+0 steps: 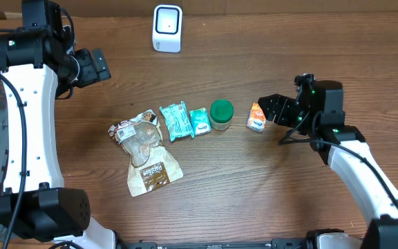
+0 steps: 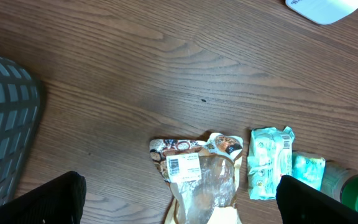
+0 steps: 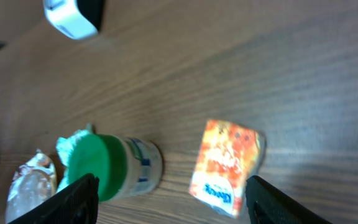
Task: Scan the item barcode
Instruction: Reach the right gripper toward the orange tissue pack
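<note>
Several items lie in a row mid-table: a clear-and-brown snack bag [image 1: 144, 149], two teal packets [image 1: 175, 121], a green-lidded jar [image 1: 221, 114] and an orange packet [image 1: 256, 117]. A white scanner [image 1: 167, 28] stands at the back. My right gripper [image 1: 271, 109] hovers just right of the orange packet [image 3: 225, 165], open, with that packet and the jar [image 3: 114, 168] showing between its fingers [image 3: 79, 199]. My left gripper [image 1: 97, 66] hangs open, high at the back left. Below it is the bag [image 2: 204, 183], whose white barcode label [image 2: 183, 167] faces up.
A grey mesh basket [image 2: 5, 124] sits off the table's left side. In the left wrist view the scanner [image 2: 322, 7] shows at the top right corner, and the teal packets [image 2: 269, 162] lie right of the bag.
</note>
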You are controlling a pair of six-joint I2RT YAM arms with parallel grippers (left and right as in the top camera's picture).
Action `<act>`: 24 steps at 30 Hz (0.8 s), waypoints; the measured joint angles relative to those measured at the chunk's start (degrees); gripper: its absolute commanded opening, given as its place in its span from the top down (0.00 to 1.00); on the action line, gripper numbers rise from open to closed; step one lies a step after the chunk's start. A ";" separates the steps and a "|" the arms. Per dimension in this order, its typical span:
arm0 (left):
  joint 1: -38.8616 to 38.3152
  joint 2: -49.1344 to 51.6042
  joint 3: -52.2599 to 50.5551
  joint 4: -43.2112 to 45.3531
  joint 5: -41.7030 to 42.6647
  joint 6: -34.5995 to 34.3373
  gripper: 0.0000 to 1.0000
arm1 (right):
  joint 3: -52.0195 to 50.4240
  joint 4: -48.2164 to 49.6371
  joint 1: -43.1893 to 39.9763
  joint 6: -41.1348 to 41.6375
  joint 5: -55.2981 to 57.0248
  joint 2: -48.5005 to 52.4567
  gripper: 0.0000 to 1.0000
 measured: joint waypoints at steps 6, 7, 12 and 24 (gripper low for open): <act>0.00 0.00 0.00 -0.02 0.00 0.00 0.00 | 0.02 -0.42 -0.02 0.66 0.48 1.09 0.28; 0.00 0.00 0.00 -0.02 0.00 0.00 0.00 | 0.02 -0.68 0.00 0.85 0.52 1.09 0.28; 0.00 0.00 0.00 -0.02 0.02 0.00 0.00 | 0.00 -2.23 -0.02 1.84 0.55 1.09 0.28; 0.00 0.00 0.00 -0.02 0.00 0.00 0.00 | 0.02 -5.81 0.00 2.08 2.32 1.09 0.36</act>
